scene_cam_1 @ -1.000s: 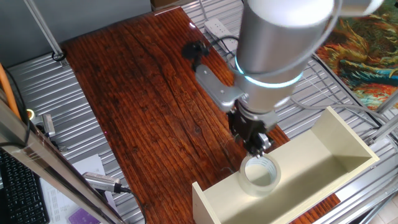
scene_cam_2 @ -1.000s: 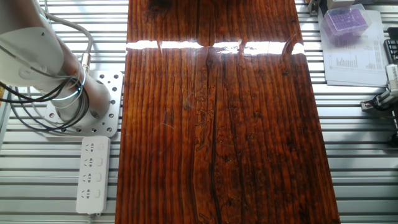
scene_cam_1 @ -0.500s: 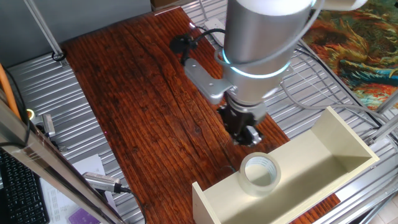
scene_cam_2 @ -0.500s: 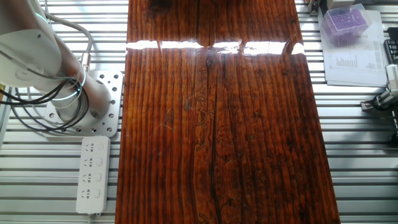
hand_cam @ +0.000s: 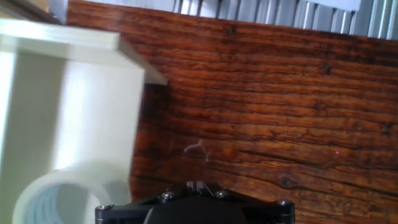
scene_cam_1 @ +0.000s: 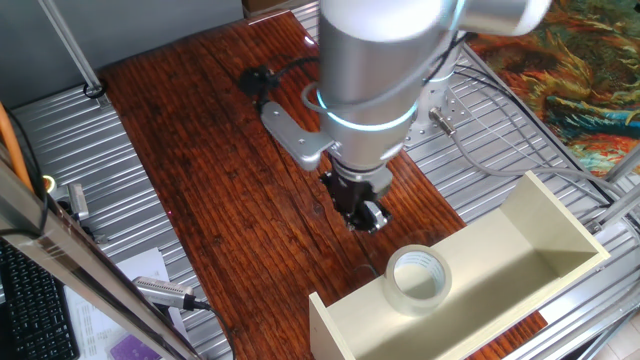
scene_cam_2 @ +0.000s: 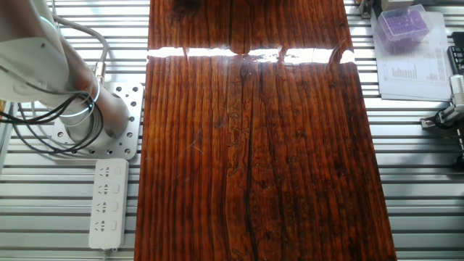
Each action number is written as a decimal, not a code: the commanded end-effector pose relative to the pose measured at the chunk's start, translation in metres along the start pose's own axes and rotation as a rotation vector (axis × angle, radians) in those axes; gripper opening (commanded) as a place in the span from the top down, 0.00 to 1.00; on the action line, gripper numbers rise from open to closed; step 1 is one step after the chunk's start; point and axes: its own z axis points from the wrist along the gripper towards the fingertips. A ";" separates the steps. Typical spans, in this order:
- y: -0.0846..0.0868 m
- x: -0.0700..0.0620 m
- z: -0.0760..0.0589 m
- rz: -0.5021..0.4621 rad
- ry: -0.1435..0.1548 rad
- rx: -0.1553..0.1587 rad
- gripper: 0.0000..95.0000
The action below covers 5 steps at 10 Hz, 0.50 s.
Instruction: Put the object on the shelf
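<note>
Cream boards of the shelf (scene_cam_1: pixel 520 250) already carry the tape (scene_cam_1: pixel 418 280), which lies flat on the top face near the left end, its hole facing up. By the look of it the placing is done and only pulling clear is left. The gripper (scene_cam_1: pixel 365 215) hangs over the wooden table (scene_cam_1: pixel 220 170), beside the shelf and apart from the tape, fingers pointing down. It holds nothing; how far the jaws are spread I cannot tell.

One tape roll (scene_cam_1: pixel 418 279), one shelf (scene_cam_1: pixel 540 260), one gripper (scene_cam_1: pixel 364 215), one power strip (scene_cam_2: pixel 106 202), possibly one purple box (scene_cam_2: pixel 404 19).
</note>
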 end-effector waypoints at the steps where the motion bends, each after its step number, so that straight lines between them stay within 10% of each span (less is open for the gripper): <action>1: -0.018 -0.009 0.014 -0.004 -0.006 -0.004 1.00; 5: -0.018 -0.009 0.014 0.035 -0.016 0.004 1.00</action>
